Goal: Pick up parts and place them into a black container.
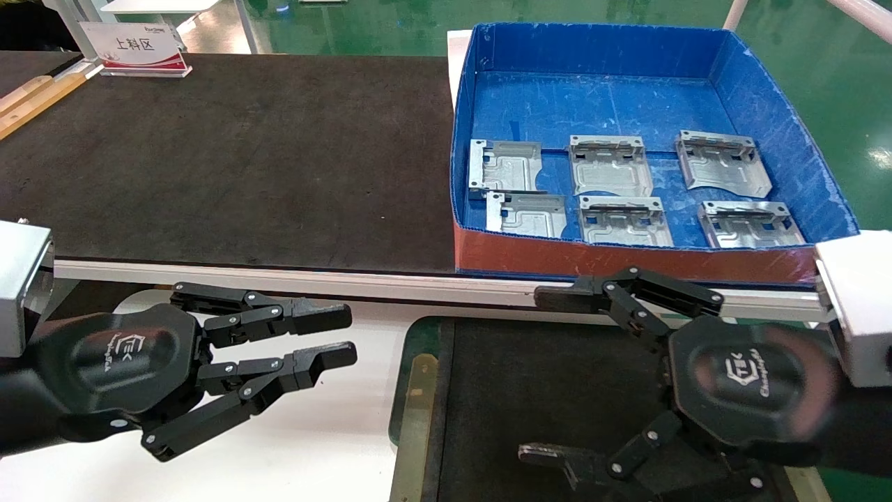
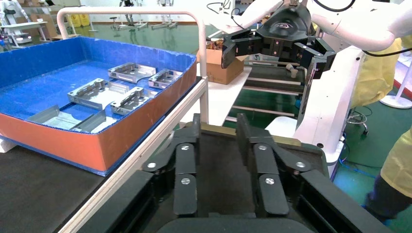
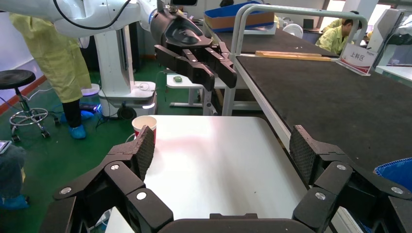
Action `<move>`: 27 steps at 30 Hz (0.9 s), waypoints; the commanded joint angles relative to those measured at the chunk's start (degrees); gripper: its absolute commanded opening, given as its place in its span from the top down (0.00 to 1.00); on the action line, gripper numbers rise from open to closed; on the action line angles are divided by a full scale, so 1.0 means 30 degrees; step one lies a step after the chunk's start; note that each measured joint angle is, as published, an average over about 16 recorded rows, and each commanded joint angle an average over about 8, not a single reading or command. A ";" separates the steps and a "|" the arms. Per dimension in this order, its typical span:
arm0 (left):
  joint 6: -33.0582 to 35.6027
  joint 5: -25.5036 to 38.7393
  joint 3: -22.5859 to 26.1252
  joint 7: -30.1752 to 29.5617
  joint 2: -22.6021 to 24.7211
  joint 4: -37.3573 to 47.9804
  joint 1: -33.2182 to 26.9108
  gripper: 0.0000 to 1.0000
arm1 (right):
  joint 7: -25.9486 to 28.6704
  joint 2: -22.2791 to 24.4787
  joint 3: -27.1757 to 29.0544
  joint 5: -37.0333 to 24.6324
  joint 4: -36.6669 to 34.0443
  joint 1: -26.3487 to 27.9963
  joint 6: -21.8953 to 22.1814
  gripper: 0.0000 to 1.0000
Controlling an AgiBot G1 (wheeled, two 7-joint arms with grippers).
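While your right gripper (image 1: 550, 376) hangs with its jaws spread wide and nothing between them, it sits over the near end of the black container (image 1: 411, 390), whose felt floor is bare where you can see it; the left gripper (image 1: 338, 336) holds low over the white surface (image 1: 313, 446) beside that tray, its jaws only narrowly parted and also empty. Your targets, the parts (image 1: 613, 164), lie beyond the table's pale front rail in the blue box (image 1: 759, 90): six silver plates in two rows of three, each flat on the box floor and mostly apart from its neighbours, though the two on the left look nearly touching. Judge these as thin stamped steel: stiff, light, in no way fragile, but smooth and likely slick against the pads, with edges that may be sharp. Lying flat, they give you little to bite on, so aim for the folded edge, which stands up from the sheet and offers a lip the fingers can close across. The front middle plate (image 1: 624, 222) sits close behind the box's red-brown front wall (image 1: 627, 258), so you need to come down from above, not sweep in low. To the left, the black table mat (image 1: 230, 160) carries only a small sign (image 1: 139, 49) at its far corner.
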 commanded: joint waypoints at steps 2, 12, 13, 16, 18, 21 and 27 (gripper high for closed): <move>0.0000 0.0000 0.0000 0.0000 0.0000 0.0000 0.0000 0.00 | 0.0006 0.0007 0.0003 0.0005 0.0001 -0.0005 0.0001 0.00; 0.0000 0.0000 0.0000 0.0000 0.0000 0.0000 0.0000 0.00 | -0.1012 -0.1163 -0.0421 -0.1062 -0.2965 0.1565 -0.0120 0.00; 0.0000 0.0000 0.0000 0.0000 0.0000 0.0000 0.0000 0.00 | -0.1233 -0.1356 -0.0495 -0.1280 -0.3625 0.1954 -0.0194 0.00; 0.0000 0.0000 0.0000 0.0000 0.0000 0.0000 0.0000 0.00 | -0.1987 -0.1956 -0.0723 -0.1995 -0.5753 0.3210 -0.0346 0.00; 0.0000 0.0000 0.0000 0.0000 0.0000 0.0000 0.0000 0.00 | -0.2569 -0.2358 -0.0878 -0.2501 -0.7219 0.4080 -0.0396 0.00; 0.0000 0.0000 0.0000 0.0000 0.0000 0.0000 0.0000 0.00 | -0.3503 -0.2912 -0.1104 -0.3223 -0.9384 0.5337 -0.0439 0.00; 0.0000 0.0000 0.0000 0.0000 0.0000 0.0000 0.0000 0.00 | -0.5443 -0.3891 -0.1507 -0.4613 -1.3679 0.7636 0.0104 0.00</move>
